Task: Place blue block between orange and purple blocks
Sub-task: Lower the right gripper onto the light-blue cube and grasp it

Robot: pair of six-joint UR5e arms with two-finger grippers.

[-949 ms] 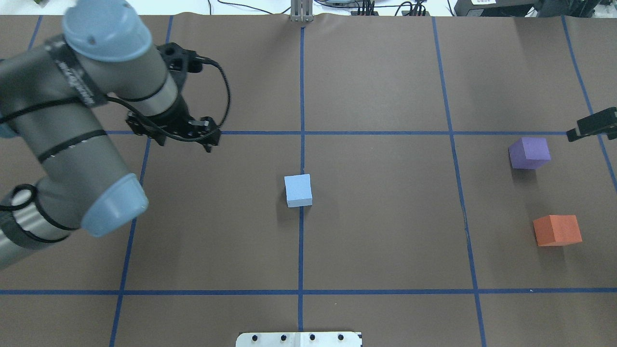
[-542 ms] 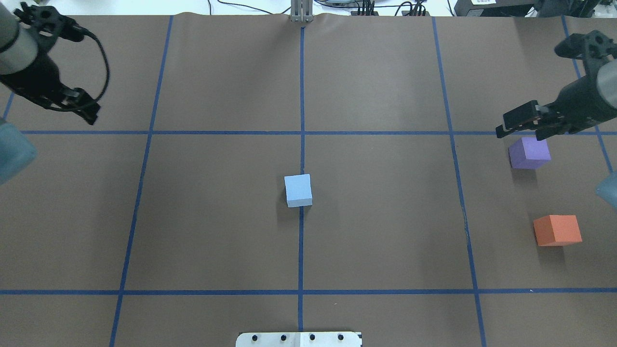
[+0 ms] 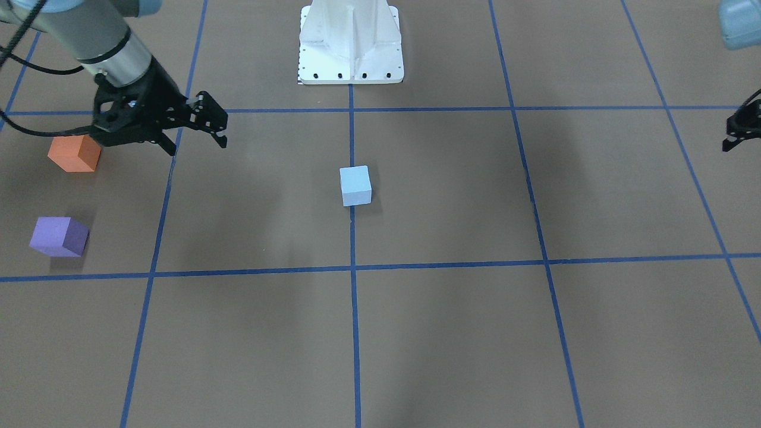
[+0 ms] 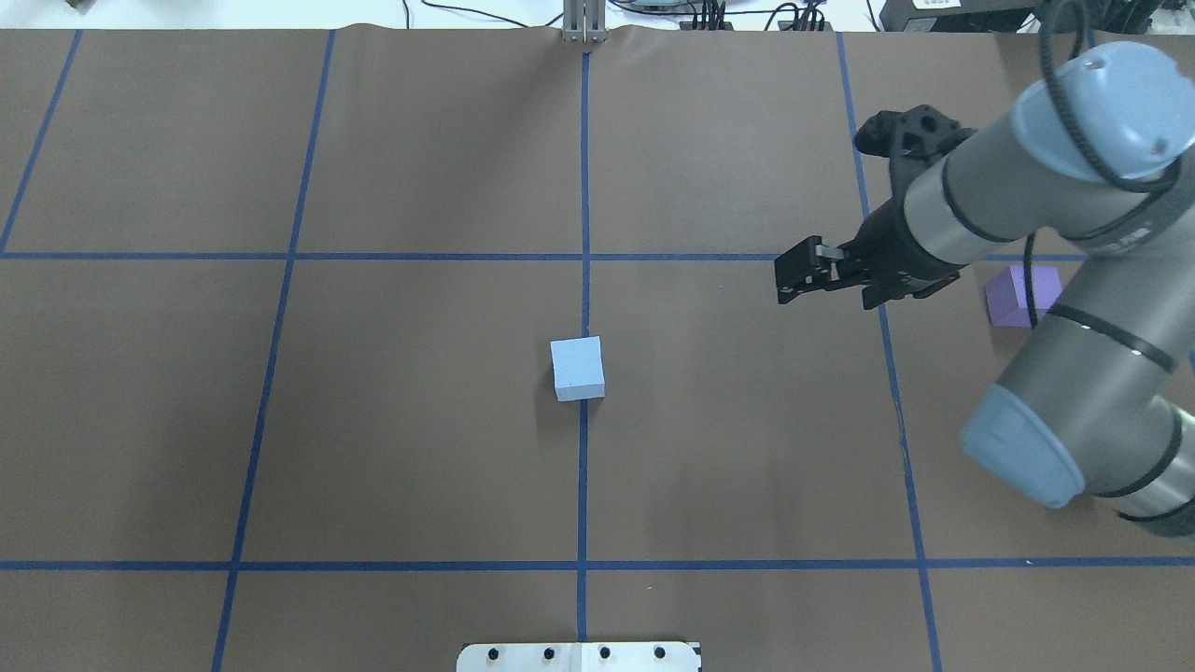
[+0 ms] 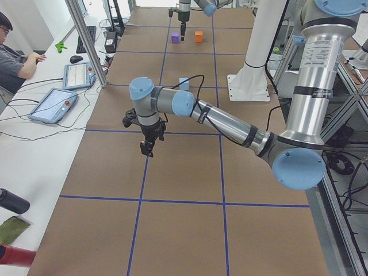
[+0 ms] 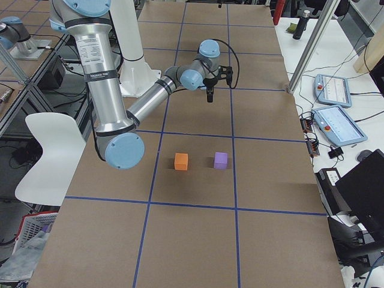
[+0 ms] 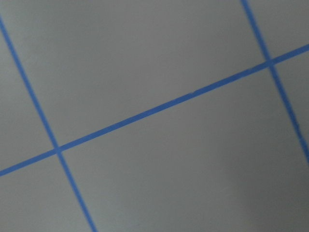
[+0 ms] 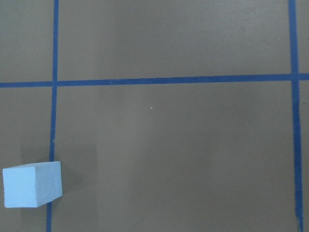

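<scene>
The light blue block sits at the table's centre on a blue tape line; it also shows in the front view and at the lower left of the right wrist view. The purple block and the orange block stand apart on my right side. In the overhead view my right arm hides the orange block and part of the purple block. My right gripper is open and empty above the table, between the purple and blue blocks. My left gripper is at the far left, jaws apart, empty.
Blue tape lines form a grid on the brown table cover. The robot's white base plate stands at the near edge. In the exterior left view a person sits beside the table with tablets.
My left arm has drawn back to the left, out of the overhead view. My right arm has swung in from the right, past the purple block, toward the table's centre. The blocks have not moved.
</scene>
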